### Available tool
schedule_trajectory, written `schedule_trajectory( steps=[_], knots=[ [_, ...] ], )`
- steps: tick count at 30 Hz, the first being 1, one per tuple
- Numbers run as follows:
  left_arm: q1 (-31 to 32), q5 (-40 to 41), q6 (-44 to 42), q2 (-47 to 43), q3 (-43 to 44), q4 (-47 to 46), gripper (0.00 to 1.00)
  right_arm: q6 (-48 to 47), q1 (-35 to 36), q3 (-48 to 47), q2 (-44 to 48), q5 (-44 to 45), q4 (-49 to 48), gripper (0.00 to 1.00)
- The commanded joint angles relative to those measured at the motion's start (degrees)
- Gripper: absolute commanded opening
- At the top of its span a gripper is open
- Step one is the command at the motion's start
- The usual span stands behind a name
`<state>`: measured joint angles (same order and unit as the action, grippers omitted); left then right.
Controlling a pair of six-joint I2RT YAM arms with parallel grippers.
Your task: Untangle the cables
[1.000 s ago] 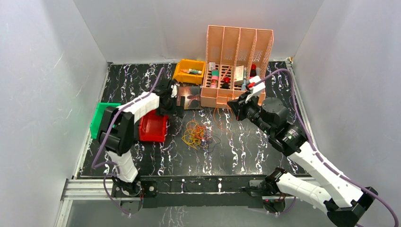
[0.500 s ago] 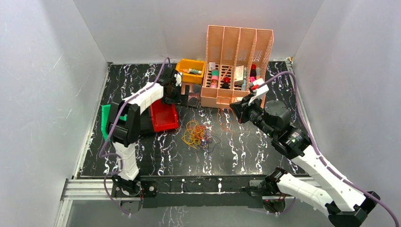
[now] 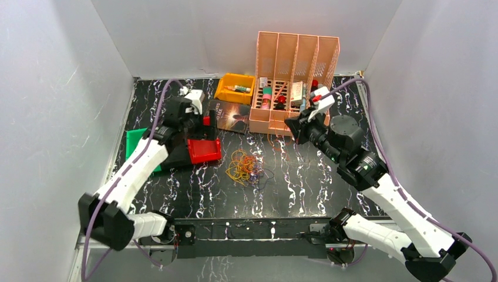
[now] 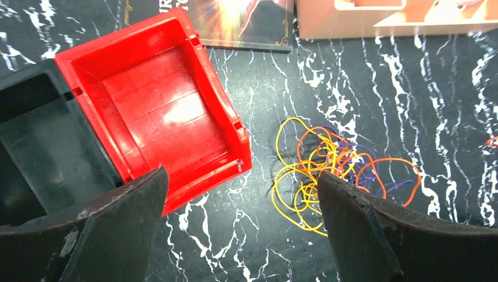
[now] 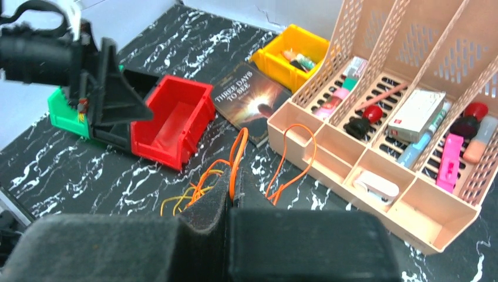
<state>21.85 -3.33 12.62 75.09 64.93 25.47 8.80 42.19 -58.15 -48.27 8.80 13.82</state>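
While the right gripper (image 5: 230, 191) has its jaws together on one orange cable (image 5: 236, 154), the rest of the cables (image 3: 244, 167) lie in a tangle at centre frame of the top view, on the table (image 3: 293, 194). Step in hand, as I judge it: holding up a single strand already out of the tangle.

In the right wrist view the orange cable rises from the shut jaws in a loop. It then drops lower left toward the yellow and orange wires. A second orange loop sits right of it, in front of the organizer (image 5: 376, 135). Can't tell if both loops are one wire.

Left gripper (image 4: 241, 179): jaws wide apart, nothing held. In the left wrist view its left finger is lower left, over the red bin (image 4: 152, 111) edge. Its right finger (image 4: 364, 229) is lower right. The tangle lies right of centre, partly in the gap and partly hidden behind the right finger, just beside the bin's corner. Height above the wires: can't tell.

In the top view the right gripper is upper right of the tangle, near the organizer. The left gripper is upper left of it, over the red bin.

Next move likely takes the left gripper back to the left, away from the tangle. The right would then carry the orange left toward the bins.
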Motion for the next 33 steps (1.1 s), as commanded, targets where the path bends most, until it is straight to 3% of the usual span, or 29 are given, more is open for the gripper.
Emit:
schedule_trajectory(
  steps=[1,5,15,23,33],
  knots=[
    [-0.3,3.6,2.5,-9.4,-3.7,-0.2,0.98,-2.2,0.3,-6.7,-2.7,-2.7,-2.5,0.0],
    [-0.3,8.9,3.8,-14.9,-5.1,3.5,0.98,-3.0,0.3,-7.3,-4.4,-9.9,-7.5,0.0],
    [-0.3,18.3,8.8,-25.8,-10.5,6.6,0.98,-1.7,0.5,-19.8,-17.5,-17.4,-7.6,0.0],
    [-0.3,27.0,10.1,-34.2,-13.1,7.0,0.98,-1.2,3.4,-28.9,-28.3,-18.7,-9.5,0.0],
    [-0.3,30.6,12.0,-40.8,-14.9,9.6,0.97,1.3,6.5,-44.0,-44.2,-20.2,-12.9,0.0]
  ],
)
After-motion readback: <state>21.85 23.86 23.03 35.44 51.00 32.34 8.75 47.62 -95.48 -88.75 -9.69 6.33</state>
